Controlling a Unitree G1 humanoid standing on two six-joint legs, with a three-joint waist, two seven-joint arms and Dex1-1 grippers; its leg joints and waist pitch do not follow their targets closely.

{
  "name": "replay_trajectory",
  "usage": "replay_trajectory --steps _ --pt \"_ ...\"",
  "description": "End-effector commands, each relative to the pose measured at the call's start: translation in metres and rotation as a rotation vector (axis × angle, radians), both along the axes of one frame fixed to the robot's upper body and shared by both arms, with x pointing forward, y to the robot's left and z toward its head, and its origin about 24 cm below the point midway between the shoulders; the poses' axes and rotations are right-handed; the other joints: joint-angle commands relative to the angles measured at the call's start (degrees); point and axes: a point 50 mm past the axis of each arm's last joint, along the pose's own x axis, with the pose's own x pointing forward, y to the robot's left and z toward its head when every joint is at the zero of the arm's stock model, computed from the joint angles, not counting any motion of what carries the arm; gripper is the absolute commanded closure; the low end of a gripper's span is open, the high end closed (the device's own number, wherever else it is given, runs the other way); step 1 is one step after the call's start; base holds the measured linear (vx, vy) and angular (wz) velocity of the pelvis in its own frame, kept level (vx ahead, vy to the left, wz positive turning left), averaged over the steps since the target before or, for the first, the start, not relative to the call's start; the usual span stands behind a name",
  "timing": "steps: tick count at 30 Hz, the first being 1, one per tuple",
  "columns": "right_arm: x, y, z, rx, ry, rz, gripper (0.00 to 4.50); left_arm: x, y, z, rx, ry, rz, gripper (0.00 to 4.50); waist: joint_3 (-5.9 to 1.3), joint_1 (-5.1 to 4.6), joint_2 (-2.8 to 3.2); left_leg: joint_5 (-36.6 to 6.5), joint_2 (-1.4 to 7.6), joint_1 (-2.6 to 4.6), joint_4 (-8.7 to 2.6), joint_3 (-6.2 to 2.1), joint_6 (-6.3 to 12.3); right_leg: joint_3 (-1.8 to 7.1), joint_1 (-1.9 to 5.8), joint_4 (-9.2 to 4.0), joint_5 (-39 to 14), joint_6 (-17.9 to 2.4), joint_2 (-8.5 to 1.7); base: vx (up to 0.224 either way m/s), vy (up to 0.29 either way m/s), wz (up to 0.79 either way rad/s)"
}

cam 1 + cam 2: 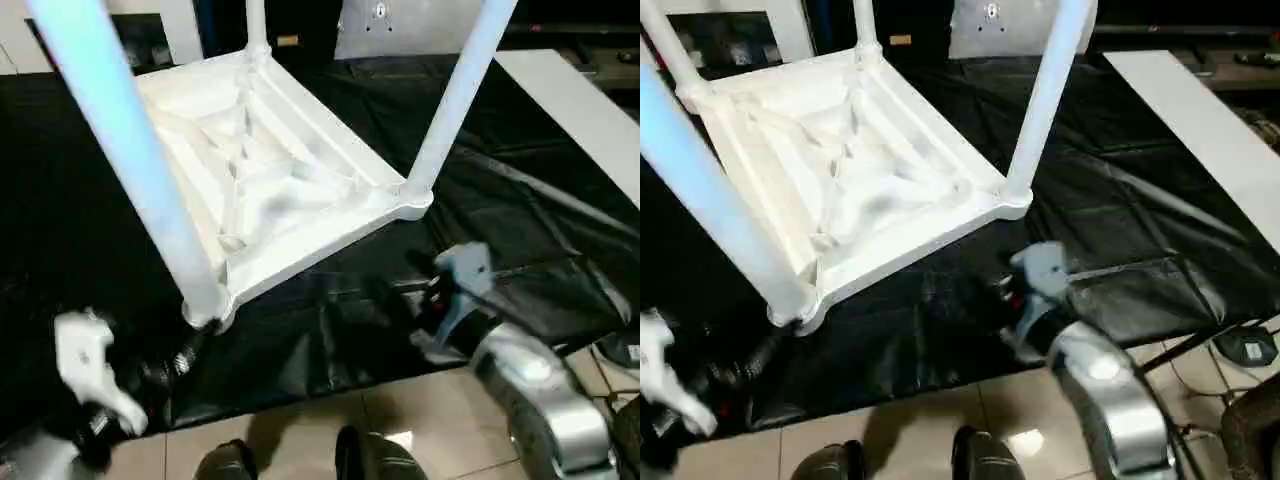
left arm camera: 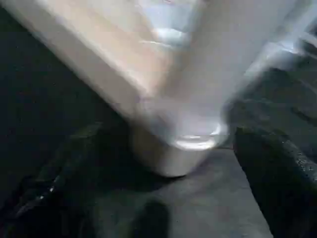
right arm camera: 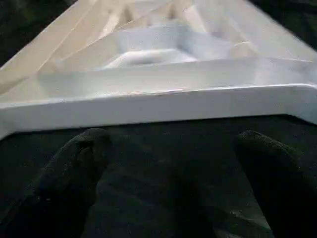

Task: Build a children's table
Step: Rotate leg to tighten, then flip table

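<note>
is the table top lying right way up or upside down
Upside down: the table top lies on the black work surface with its X-ribbed underside facing up, and legs rise from its corner sockets.

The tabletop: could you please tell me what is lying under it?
The upside-down tabletop rests on black padding, legs standing up from its corner sockets. Whatever lies directly beneath it is hidden by the top itself.

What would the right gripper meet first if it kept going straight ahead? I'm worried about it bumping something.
Probably the near side rim of the upturned table top. The right gripper is open over the black padded surface, with that rim straight across its line; the gap is hard to judge.
</note>
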Motion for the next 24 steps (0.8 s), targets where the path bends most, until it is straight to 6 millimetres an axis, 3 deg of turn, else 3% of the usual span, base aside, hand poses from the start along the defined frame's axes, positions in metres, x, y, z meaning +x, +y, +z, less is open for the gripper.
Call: replay_trajectory --steps 1,2,3,4,5,6,7,8,9,10,11,12,13,14,15,16,17,19,20,21,22,23,24 --pt "-0.001 0.002 0.002 -0.019 -0.024 0.013 0.0 -0.004 -0.003 0.009 0.038 -0.063 0.039 0.06 -2.54 -0.15 2.49 -37.6 7.02 -0.71 -9.13 -7.77 0.5 1.02 4.16 -0.08 -23.1 -4.6 -1.58 -0.002 -0.048 0.56" --pt "-0.002 0.002 0.002 -0.02 -0.023 0.012 0.0 -0.004 -0.003 0.008 0.037 -0.064 0.052 0.06 -2.54 -0.15 2.49 -37.6 7.02 -0.71 -9.13 -7.77 0.5 1.02 4.16 -0.08 -23.1 -4.6 -1.58 -0.007 -0.088 0.58" --pt "-0.002 0.002 0.001 -0.023 -0.016 0.01 0.0 -0.005 -0.004 0.007 0.038 -0.061 0.073 0.06 -1.92 0.33 2.56 -44.5 7.33 -0.42 -10.8 -10.02 1.22 2.57 3.66 4.96 -17.0 -6.8 -0.57 -0.007 -0.088 0.58" --pt "-0.002 0.001 0.0 -0.023 -0.009 0.004 0.0 -0.005 -0.006 0.006 0.026 -0.07 0.08 0.06 -1.79 1.26 1.47 -41.7 4.55 -1.54 -9.62 -8.63 2.16 4.7 3.62 3.97 -19.5 -8.5 -1.33 -0.007 -0.136 0.74" --pt "-0.002 0.001 0.0 -0.023 -0.009 0.004 0.0 -0.005 -0.006 0.006 0.026 -0.07 0.08 0.06 -1.79 1.26 1.47 -41.7 4.55 -1.54 -9.62 -8.63 2.16 4.7 3.62 3.97 -19.5 -8.5 -1.33 0.016 -0.161 0.93" --pt "-0.003 0.001 -0.001 -0.024 -0.004 0.0 0.0 -0.005 -0.008 0.005 0.018 -0.081 0.089 0.06 0.36 1.87 -0.9 -13.4 -4.81 7.17 10.86 -2.37 -0.04 3.27 -7.0 -13.85 -67.4 -4.1 -10.21 0.016 -0.161 0.93" --pt "-0.003 -0.002 -0.002 -0.013 0.002 -0.027 0.0 -0.004 -0.01 0.006 0.027 -0.099 0.091 0.06 -0.26 -0.06 -1.64 -7.6 -4.78 3.23 11.28 -2.81 0.06 2.93 -3.92 -12.09 -70.9 -2.5 -10.11 0.014 -0.127 0.67" --pt "-0.003 -0.002 -0.002 -0.013 0.002 -0.027 0.0 -0.004 -0.01 0.006 0.027 -0.099 0.091 0.06 -1.31 1.46 -1.85 -10.1 -4.56 2.19 7.97 -1.67 1.71 8.08 1.66 -9.59 -67.2 2.4 -8.09 0.052 -0.062 0.2" --pt "-0.002 -0.004 -0.003 -0.017 -0.001 -0.046 0.0 0.0 -0.013 0.008 0.054 -0.119 0.077 0.06 -1.88 3.22 -2.3 -11.0 -2.12 1.75 4.15 -2.64 3.81 10.99 5.22 -7.04 -57.0 1.3 -9.47 0.052 -0.062 0.2" --pt "-0.002 -0.004 -0.003 -0.017 -0.001 -0.046 0.0 0.0 -0.013 0.008 0.054 -0.119 0.077 0.06 -2.48 4.11 -1.3 -11.3 -0.77 4.89 2.46 -2.22 4.77 11.22 4.03 -7.1 -50.9 -1.1 -9.22 0.02 -0.068 0.37" --pt "-0.002 -0.007 -0.004 -0.014 -0.005 -0.077 0.0 0.004 -0.016 0.008 0.075 -0.125 0.064 0.06 -2.38 3.17 -1.13 -11.0 0.32 6.22 -1.12 -1.77 7.6 8.52 3.52 -5.27 -38.6 -5.2 -5.05 -0.075 -0.087 0.47" --pt "-0.002 -0.008 -0.005 -0.016 -0.008 -0.093 0.0 0.006 -0.017 0.007 0.093 -0.12 0.055 0.06 -2.27 2.33 -0.5 -13.3 2.54 7.36 -2.55 -0.96 9.12 6.72 2.04 -4.56 -28.7 -9.6 -3.71 -0.075 -0.087 0.47" --pt "-0.002 -0.009 -0.005 -0.018 -0.011 -0.106 0.0 0.008 -0.018 0.007 0.107 -0.114 0.045 0.06 -2.33 1.8 -0.31 -15.4 3.36 6.92 -3.21 -1.26 9.55 6.32 2.58 -3.91 -26.3 -10.6 -3.72 -0.055 -0.029 0.19" --pt "-0.002 -0.009 -0.006 -0.017 -0.012 -0.117 0.0 0.01 -0.019 0.006 0.122 -0.11 0.043 0.06 -2.04 1.23 0.01 -20.0 4.44 5.42 -3.86 -1.54 8.02 6.16 3.22 -3.37 -26.1 -10.4 -4.17 0.0 0.0 0.0" --pt "-0.002 -0.009 -0.006 -0.018 -0.013 -0.119 0.0 0.011 -0.019 0.006 0.127 -0.109 0.043 0.06 -2.46 1.04 -0.05 -24.0 4.68 5.55 -3.68 -1.87 4.64 6.28 3.36 -3.78 -28.9 -8.1 -4.55 0.0 0.0 0.0" --pt "-0.002 -0.01 -0.006 -0.018 -0.014 -0.125 0.0 0.013 -0.019 0.006 0.135 -0.108 0.044 0.06 -2.59 1.03 -0.03 -24.4 4.41 5.5 -3.55 -1.85 3.43 6.54 3.38 -3.88 -29.3 -7.3 -4.89 0.0 0.0 0.0" --pt "-0.002 -0.009 -0.006 -0.018 -0.018 -0.14 0.0 0.019 -0.019 0.005 0.145 -0.108 0.048 0.06 -2.85 0.94 -0.43 -23.1 4.05 4.94 -3.54 -1.83 2.6 6.84 3.59 -3.98 -29.7 -6.1 -5.24 0.0 0.0 0.0" --pt "-0.003 -0.008 -0.006 -0.01 -0.023 -0.152 0.0 0.026 -0.019 0.005 0.139 -0.111 0.038 0.06 -3.15 1.17 -0.4 -20.9 3.61 5.09 -3.32 -1.58 2.63 7.04 3.31 -4.32 -30.4 -4.8 -5.43 0.0 0.0 0.0" --pt "-0.003 -0.008 -0.006 0.0 -0.025 -0.154 0.0 0.028 -0.02 0.005 0.146 -0.11 0.033 0.06 -3.1 1.11 -0.5 -20.2 3.56 4.85 -3.35 -1.6 2.74 7.02 3.38 -4.27 -30.1 -4.9 -5.45 0.0 0.0 0.0" --pt "-0.003 -0.007 -0.005 0.005 -0.025 -0.154 0.0 0.031 -0.021 0.005 0.14 -0.115 0.02 0.06 -3.53 1.07 -0.4 -17.8 3.65 3.96 -3.41 -1.84 3.03 6.94 4.02 -3.92 -27.8 -5.0 -5.62 0.0 0.0 0.0" --pt "-0.003 -0.005 -0.005 0.012 -0.026 -0.144 0.0 0.034 -0.026 0.007 0.12 -0.13 -0.02 0.06 -3.49 1.02 -0.64 -17.3 3.77 4.04 -3.44 -1.8 3.08 6.98 3.81 -3.86 -26.9 -5.1 -5.56 0.0 0.0 0.0" --pt "-0.003 -0.005 -0.005 0.012 -0.026 -0.144 0.0 0.034 -0.026 0.007 0.12 -0.13 -0.02 0.06 -3.57 1.1 -0.45 -17.0 3.78 4.15 -3.43 -1.73 3.13 7.07 3.65 -3.74 -26.0 -5.4 -5.47 0.0 0.0 0.0" --pt "-0.004 -0.002 -0.005 0.018 -0.025 -0.125 0.0 0.039 -0.035 0.012 0.075 -0.155 -0.092 0.06 -3.97 0.91 -0.73 -15.3 3.9 3.84 -3.4 -1.67 3.36 7.1 3.88 -3.21 -22.1 -6.6 -5.38 0.0 0.0 0.0"
